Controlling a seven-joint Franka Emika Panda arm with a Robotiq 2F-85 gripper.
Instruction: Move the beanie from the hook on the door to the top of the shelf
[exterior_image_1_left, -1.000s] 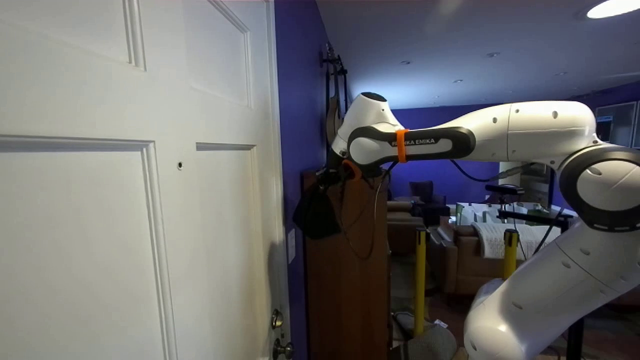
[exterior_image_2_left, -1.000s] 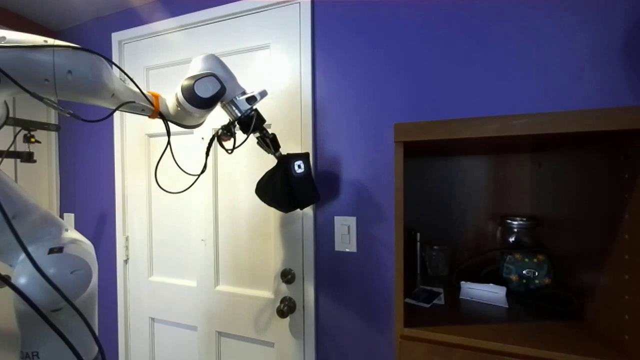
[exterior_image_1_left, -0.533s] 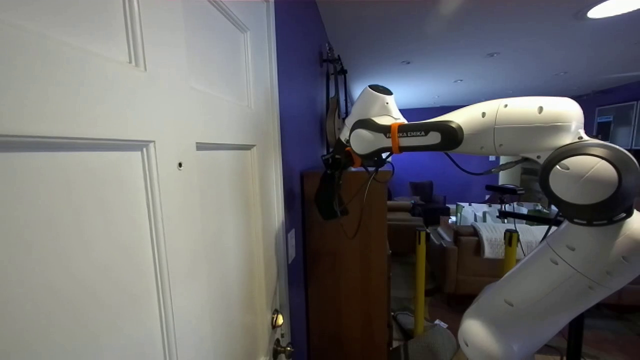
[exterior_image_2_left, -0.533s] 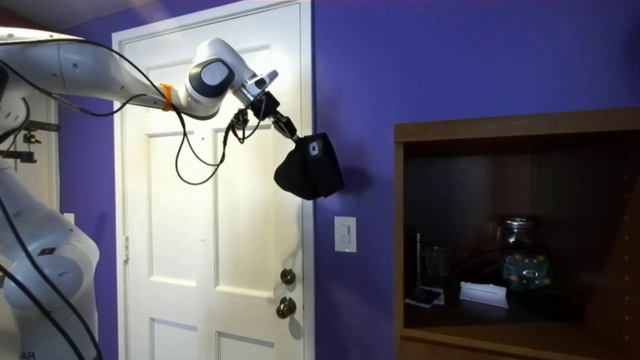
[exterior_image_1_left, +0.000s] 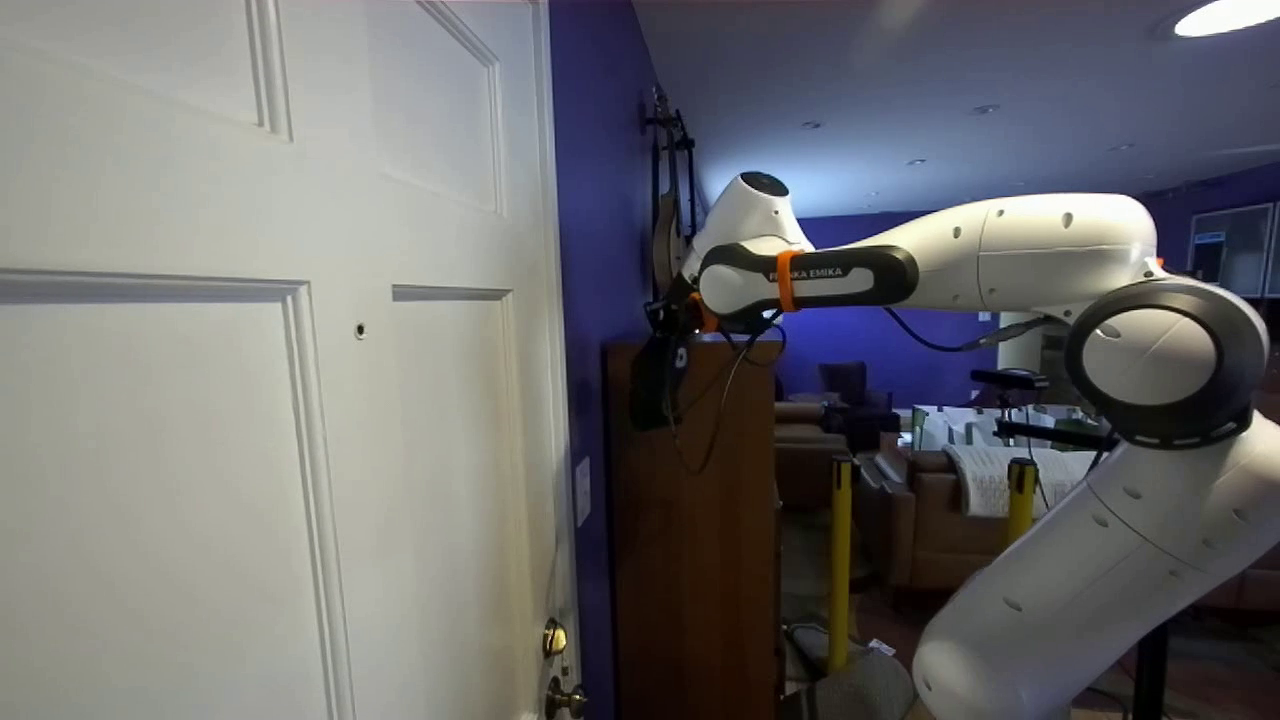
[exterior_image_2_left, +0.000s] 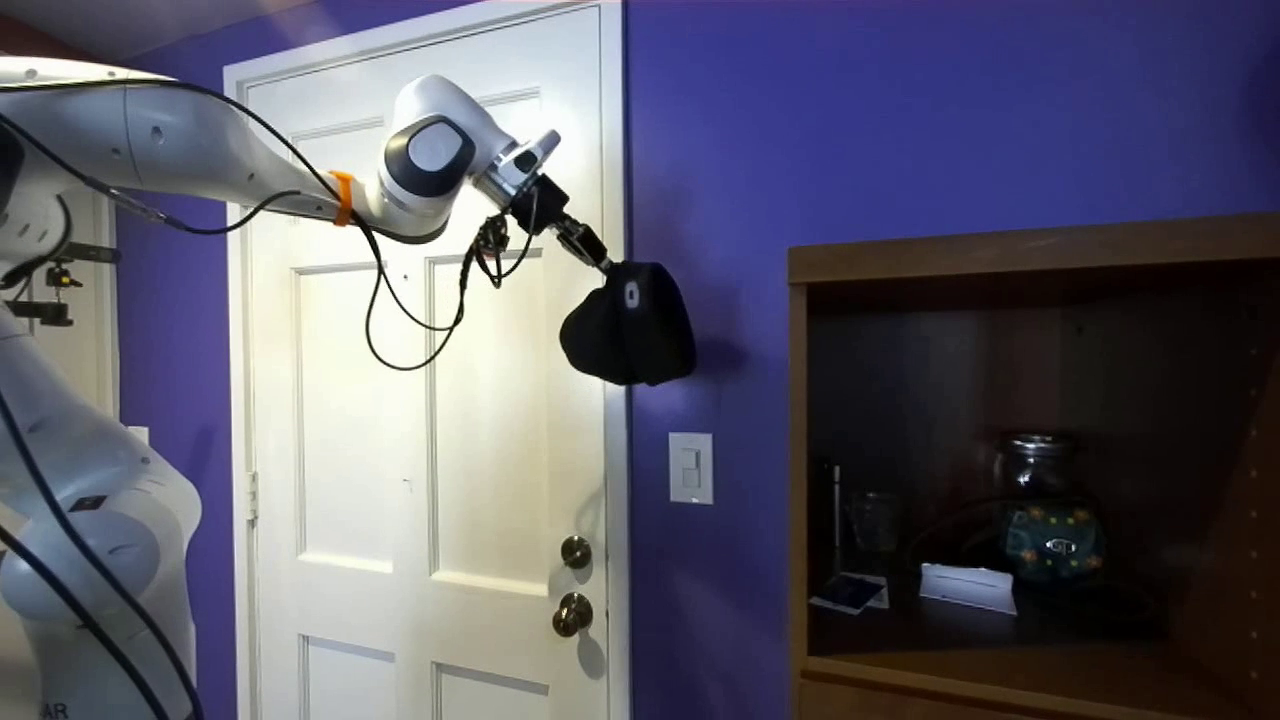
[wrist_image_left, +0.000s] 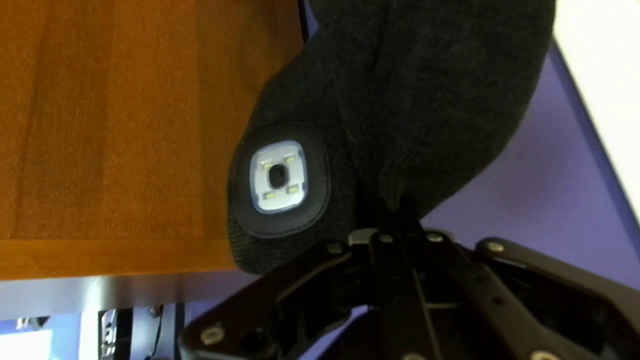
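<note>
The black beanie (exterior_image_2_left: 625, 330) with a small white light patch hangs from my gripper (exterior_image_2_left: 607, 266). It hangs before the door's edge and the purple wall in an exterior view. It also shows in an exterior view (exterior_image_1_left: 650, 388) against the shelf's side. In the wrist view the fingers (wrist_image_left: 387, 215) are closed on the beanie's cloth (wrist_image_left: 430, 100); the tips are dark against it. The white door (exterior_image_2_left: 350, 420) stands behind the gripper. The brown shelf (exterior_image_1_left: 700, 560) is apart from the beanie, further right in an exterior view (exterior_image_2_left: 1000, 250). Its top surface is barely visible.
The purple wall (exterior_image_2_left: 740, 150) with a light switch (exterior_image_2_left: 690, 467) lies between door and shelf. The door knob (exterior_image_2_left: 572, 614) sticks out. A jar (exterior_image_2_left: 1040, 462) and other items stand inside the shelf. A cable (exterior_image_2_left: 400, 360) loops under the arm. A yellow post (exterior_image_1_left: 840, 560) stands nearby.
The gripper and beanie have moved away from the door, toward the shelf side, and somewhat upward. Most of this came in the earlier half second. The beanie has turned and swung slightly.
</note>
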